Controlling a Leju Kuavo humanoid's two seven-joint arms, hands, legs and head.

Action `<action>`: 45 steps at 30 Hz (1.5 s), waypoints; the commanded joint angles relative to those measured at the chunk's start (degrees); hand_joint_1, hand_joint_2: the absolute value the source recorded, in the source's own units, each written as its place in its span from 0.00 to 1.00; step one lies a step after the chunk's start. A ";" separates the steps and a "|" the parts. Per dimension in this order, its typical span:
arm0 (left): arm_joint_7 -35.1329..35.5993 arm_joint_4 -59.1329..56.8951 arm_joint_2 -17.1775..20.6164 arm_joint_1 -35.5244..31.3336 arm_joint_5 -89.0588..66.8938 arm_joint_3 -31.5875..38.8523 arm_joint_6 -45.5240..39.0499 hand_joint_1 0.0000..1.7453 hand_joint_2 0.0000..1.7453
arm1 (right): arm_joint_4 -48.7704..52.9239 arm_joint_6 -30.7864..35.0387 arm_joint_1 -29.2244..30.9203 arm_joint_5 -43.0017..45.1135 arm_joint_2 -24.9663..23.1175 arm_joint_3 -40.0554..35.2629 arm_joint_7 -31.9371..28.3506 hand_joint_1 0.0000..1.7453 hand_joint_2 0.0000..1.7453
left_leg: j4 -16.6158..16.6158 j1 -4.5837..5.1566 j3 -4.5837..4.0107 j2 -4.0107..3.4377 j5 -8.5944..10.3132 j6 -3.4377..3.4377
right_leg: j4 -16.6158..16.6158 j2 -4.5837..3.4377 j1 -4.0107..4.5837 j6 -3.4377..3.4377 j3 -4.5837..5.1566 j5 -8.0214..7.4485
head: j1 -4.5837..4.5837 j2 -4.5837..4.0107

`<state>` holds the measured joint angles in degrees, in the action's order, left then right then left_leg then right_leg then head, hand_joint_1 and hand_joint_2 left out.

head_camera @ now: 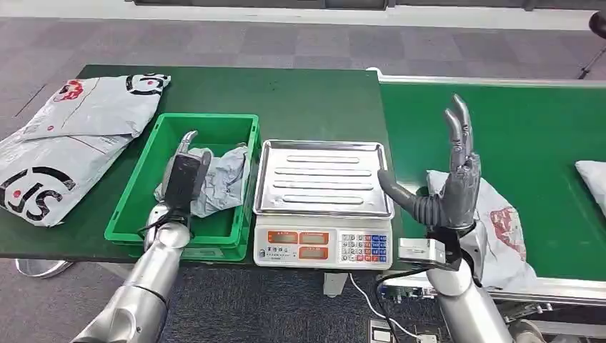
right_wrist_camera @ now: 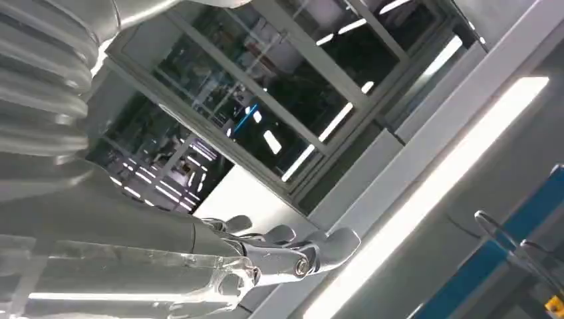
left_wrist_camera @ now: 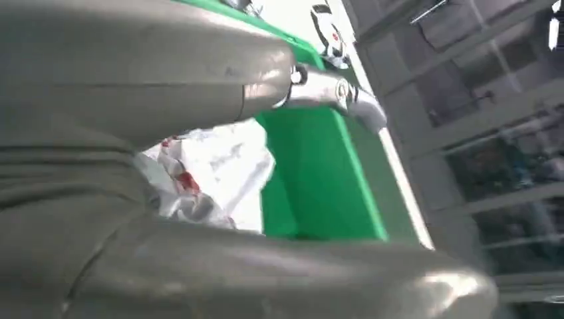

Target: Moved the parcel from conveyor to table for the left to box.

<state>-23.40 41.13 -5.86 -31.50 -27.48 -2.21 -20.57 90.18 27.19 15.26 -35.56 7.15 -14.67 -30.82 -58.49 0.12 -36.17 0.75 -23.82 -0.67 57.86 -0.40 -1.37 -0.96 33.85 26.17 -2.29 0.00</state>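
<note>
- Grey carpet tiles run behind a dark green surface, with a green conveyor butting against its right end.
- From where I stand, the left robot hand reaches down into the green box, resting on or just over a crumpled grey parcel; whether its fingers grip the parcel I cannot tell.
- Its wrist view looks past the thumb at that white, red-printed parcel lying against the box's green wall.
- Raised over the conveyor's near edge, the right robot hand is spread wide, fingers straight up, thumb out, holding nothing.
- Just behind it on the belt lies another grey parcel.
- Between box and conveyor sits a weighing scale, its steel tray bare.
- My judgement: one parcel is boxed; the belt parcel remains to be moved.
</note>
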 commanded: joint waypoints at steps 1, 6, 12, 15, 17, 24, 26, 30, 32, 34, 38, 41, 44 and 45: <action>-5.31 3.37 -0.42 0.62 -0.48 1.81 -6.86 0.00 0.00 | -9.97 -3.20 4.14 -0.50 0.40 2.66 4.53 0.00 1.00 | 0.03 -0.05 0.08 -0.08 -0.02 -0.03 | -0.07 -0.01 0.07 0.08 -0.09 -0.01 | 0.00 0.00; -7.63 7.03 -0.62 2.23 1.22 1.52 -6.89 0.00 0.00 | -11.22 -4.19 4.72 -1.02 0.19 3.19 5.13 0.00 1.00 | 0.07 -0.08 0.13 -0.15 -0.03 -0.02 | -0.15 -0.05 0.10 0.10 -0.13 -0.04 | 0.00 0.00; -16.60 12.35 -0.96 5.09 7.14 0.71 -8.02 0.00 1.00 | -19.74 -9.24 8.53 -4.17 0.74 5.90 14.65 0.00 1.00 | 0.15 -0.06 0.22 -0.22 -0.04 -0.03 | -0.23 -0.08 0.09 0.14 -0.21 -0.05 | 0.00 0.00; -16.60 12.29 -1.09 5.10 7.19 0.50 -8.25 0.00 1.00 | -20.78 -9.60 8.98 -3.52 0.96 6.44 13.84 0.00 1.00 | 0.17 -0.05 0.23 -0.20 -0.01 -0.03 | -0.24 -0.07 0.08 0.13 -0.22 -0.07 | 0.00 0.00; -16.60 12.29 -1.09 5.10 7.19 0.50 -8.25 0.00 1.00 | -20.78 -9.60 8.98 -3.52 0.96 6.44 13.84 0.00 1.00 | 0.12 -0.03 0.17 -0.06 0.01 -0.02 | -0.18 0.06 0.06 0.11 -0.20 -0.03 | 0.00 0.00; -16.60 25.28 -0.15 10.35 25.89 -4.69 26.92 0.00 1.00 | -45.05 -9.48 20.39 -9.78 2.76 12.53 25.19 0.00 1.00 | 0.02 -0.04 0.10 -0.22 -0.05 -0.01 | -0.09 -0.12 0.06 0.07 -0.08 -0.05 | 0.00 0.00; -16.60 23.55 -1.12 9.74 25.74 -6.18 28.45 0.00 1.00 | -55.65 -7.64 24.54 -12.98 3.99 14.72 29.29 0.00 1.00 | 0.00 -0.01 0.11 -0.27 -0.04 0.02 | -0.08 -0.17 0.03 0.04 -0.06 -0.07 | 0.00 0.00; -16.60 18.40 -1.91 7.22 26.18 -7.58 31.70 0.00 1.00 | -66.53 -9.07 26.01 -16.34 6.18 17.50 37.08 0.00 1.00 | 0.04 0.02 0.09 0.16 0.06 0.08 | -0.18 0.26 0.00 -0.01 -0.25 -0.07 | 0.02 0.00; -16.60 16.12 -1.70 6.68 25.35 -7.70 30.89 0.00 1.00 | -68.84 -11.81 25.28 -17.99 6.59 18.73 41.88 0.00 1.00 | 0.00 0.03 0.12 0.12 0.04 0.07 | -0.15 0.20 -0.01 -0.03 -0.20 -0.07 | 0.00 0.00; -16.60 10.52 -1.23 5.50 27.58 -6.13 35.66 0.00 1.00 | -69.99 -14.55 23.68 -19.18 6.96 20.66 45.15 0.00 1.00 | 0.01 0.02 0.15 0.33 0.06 0.06 | -0.19 0.38 0.00 -0.05 -0.33 -0.05 | 0.00 0.00; -16.60 8.95 -1.49 5.78 27.41 -2.83 33.93 0.00 1.00 | -70.54 -17.26 21.86 -21.46 8.02 22.08 46.69 0.00 1.00 | 0.16 0.01 0.26 0.34 0.08 0.01 | -0.32 0.41 0.02 0.03 -0.42 -0.07 | 0.00 0.00; -16.60 6.09 -1.39 4.94 28.05 -2.39 39.20 0.00 1.00 | -72.07 -21.67 22.02 -22.23 8.34 23.45 48.20 0.00 1.00 | 0.09 0.03 0.19 0.19 0.01 0.01 | -0.23 0.24 0.00 0.02 -0.28 -0.05 | 0.00 0.00; -16.60 4.26 -1.92 3.80 28.04 -1.50 39.19 0.00 1.00 | -72.97 -27.32 21.25 -23.17 8.86 23.48 49.02 0.00 1.00 | 0.05 0.02 0.11 0.22 0.01 0.02 | -0.18 0.28 0.01 0.01 -0.19 -0.04 | 0.00 0.00; -16.60 4.26 -1.92 3.80 28.04 -1.50 39.19 0.00 1.00 | -72.97 -27.32 21.25 -23.17 8.86 23.48 49.02 0.00 1.00 | -0.02 0.03 -0.01 0.24 0.02 0.04 | -0.11 0.28 -0.01 -0.03 -0.08 -0.03 | 0.00 0.00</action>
<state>-40.22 54.95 -7.87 -23.55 0.44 -6.34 16.89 26.34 6.77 35.35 -57.48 15.52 4.74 17.11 -58.57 0.18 -36.32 0.88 -23.80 -0.59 57.84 -0.31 -1.44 -1.08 33.96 26.10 -2.29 0.00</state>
